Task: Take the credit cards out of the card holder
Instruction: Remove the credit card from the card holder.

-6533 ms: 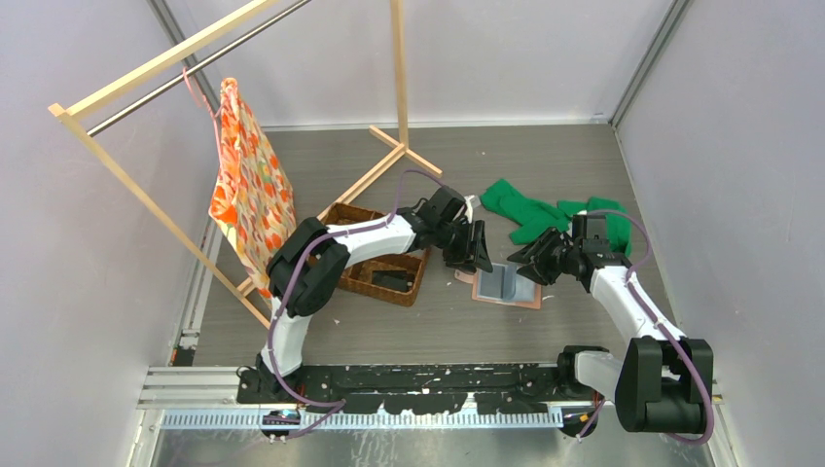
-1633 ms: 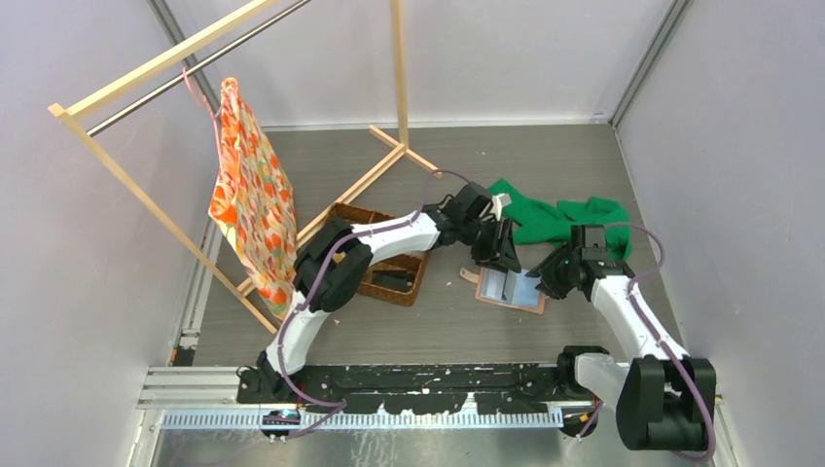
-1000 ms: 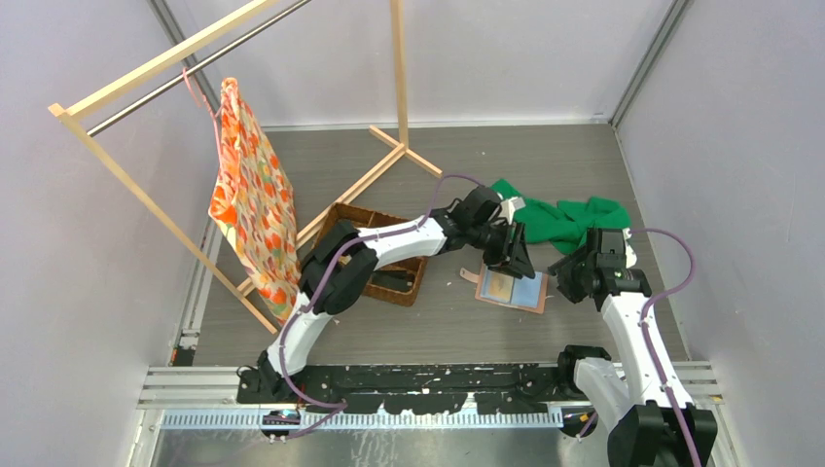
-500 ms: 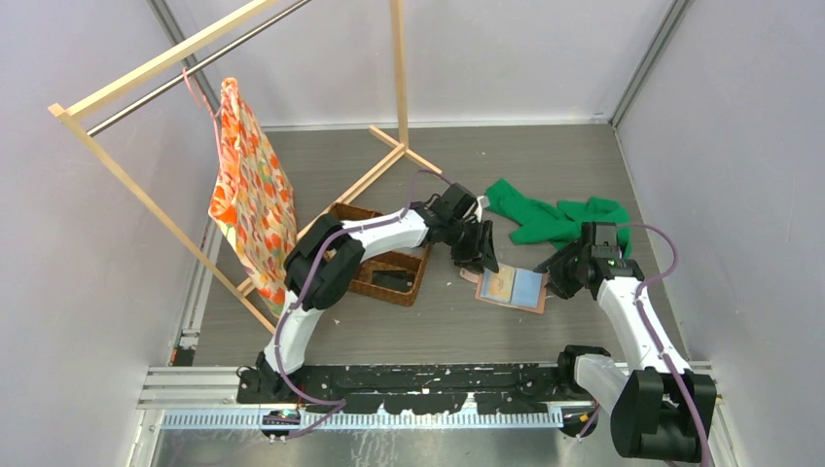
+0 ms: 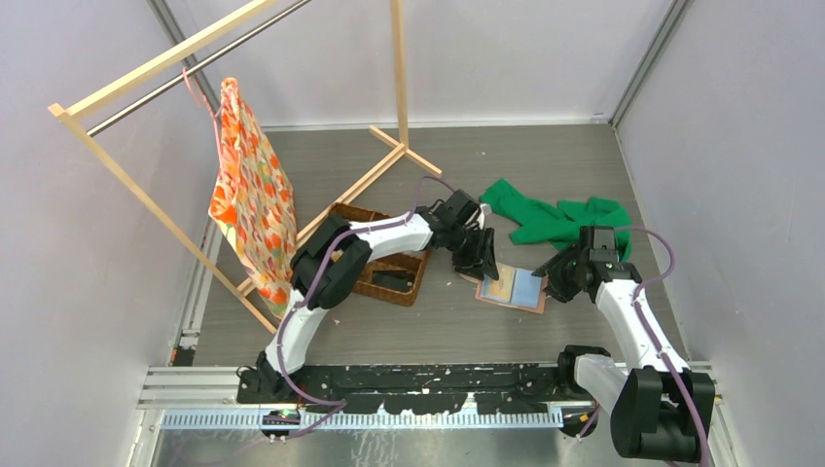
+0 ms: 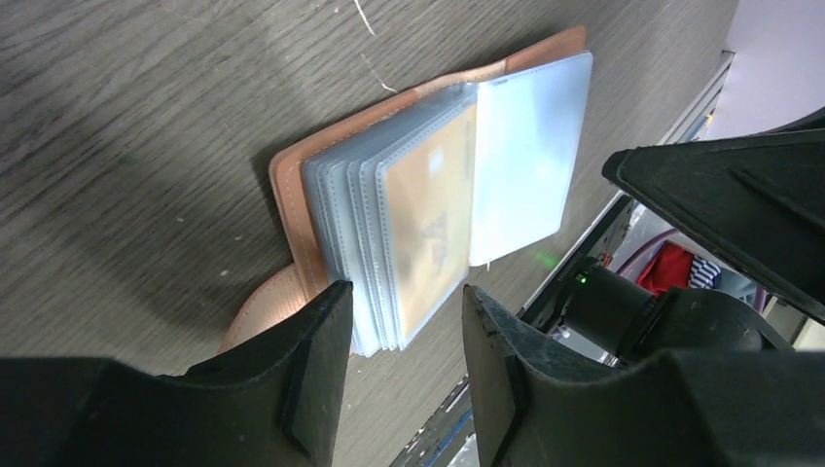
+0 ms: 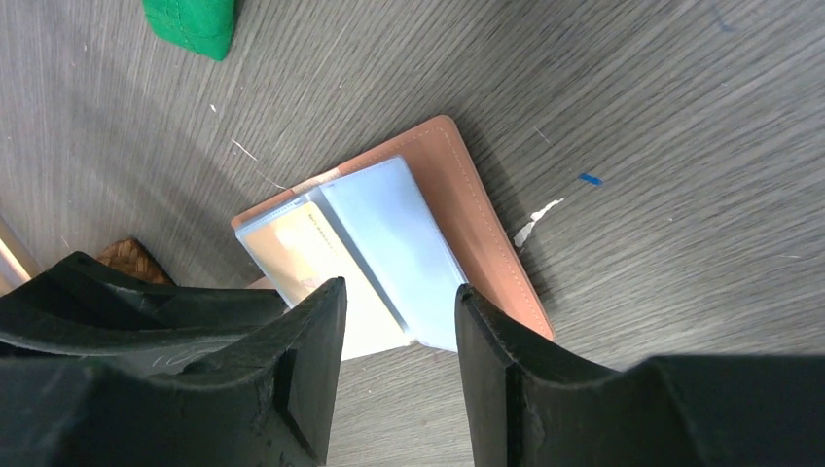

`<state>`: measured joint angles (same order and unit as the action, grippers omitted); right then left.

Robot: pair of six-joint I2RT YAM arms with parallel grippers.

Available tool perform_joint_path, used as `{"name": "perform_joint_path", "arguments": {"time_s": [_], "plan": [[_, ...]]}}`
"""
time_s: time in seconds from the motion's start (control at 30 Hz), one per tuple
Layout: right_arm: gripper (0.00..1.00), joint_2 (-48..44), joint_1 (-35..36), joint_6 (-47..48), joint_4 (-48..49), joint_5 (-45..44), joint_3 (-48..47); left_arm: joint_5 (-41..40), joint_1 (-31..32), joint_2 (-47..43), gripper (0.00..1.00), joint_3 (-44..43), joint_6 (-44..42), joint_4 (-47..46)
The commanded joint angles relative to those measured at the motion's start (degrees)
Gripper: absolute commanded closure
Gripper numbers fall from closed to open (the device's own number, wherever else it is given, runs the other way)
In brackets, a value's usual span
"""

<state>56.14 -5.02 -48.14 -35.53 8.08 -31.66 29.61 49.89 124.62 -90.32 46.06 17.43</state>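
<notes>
The card holder (image 5: 528, 299) lies open and flat on the table, tan leather with a stack of clear sleeves. A gold credit card (image 6: 433, 219) shows inside the top sleeve on one side; one loose clear sleeve (image 6: 520, 165) is folded over to the other. My left gripper (image 5: 480, 261) hovers open over the holder's left edge, above its strap tab (image 6: 255, 309). My right gripper (image 5: 555, 279) stands open at the holder's right edge. In the right wrist view the card holder (image 7: 479, 219) and the card (image 7: 292, 243) lie just beyond my right gripper (image 7: 399, 297). Neither gripper holds anything.
A brown woven basket (image 5: 384, 275) with a dark item inside sits left of the holder, under the left arm. A green cloth (image 5: 550, 220) lies behind it. A wooden rack (image 5: 399, 68) with an orange patterned cloth (image 5: 251, 190) fills the left.
The left gripper has drawn back left from over the holder's middle to its left edge. The right gripper came back in to the holder's right edge. The sleeves now lie flat.
</notes>
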Motion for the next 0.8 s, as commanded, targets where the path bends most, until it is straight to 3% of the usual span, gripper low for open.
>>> {"name": "perform_joint_path", "arguments": {"time_s": [0.0,0.37,0.77], "plan": [[0.5,-0.5,-0.21,0.66,1.39,0.03,-0.15,1.37,0.59,0.91,0.53,-2.38,-0.38,-1.13],[0.45,-4.71,-0.26,-0.16,-2.74,-1.43,-2.77,5.67,2.48,3.42,0.53,-7.97,-1.33,-0.01],[0.41,-4.53,-1.02,0.95,-4.06,-3.78,-3.07,7.9,2.67,-2.23,0.53,-7.41,-1.4,-1.6]]}}
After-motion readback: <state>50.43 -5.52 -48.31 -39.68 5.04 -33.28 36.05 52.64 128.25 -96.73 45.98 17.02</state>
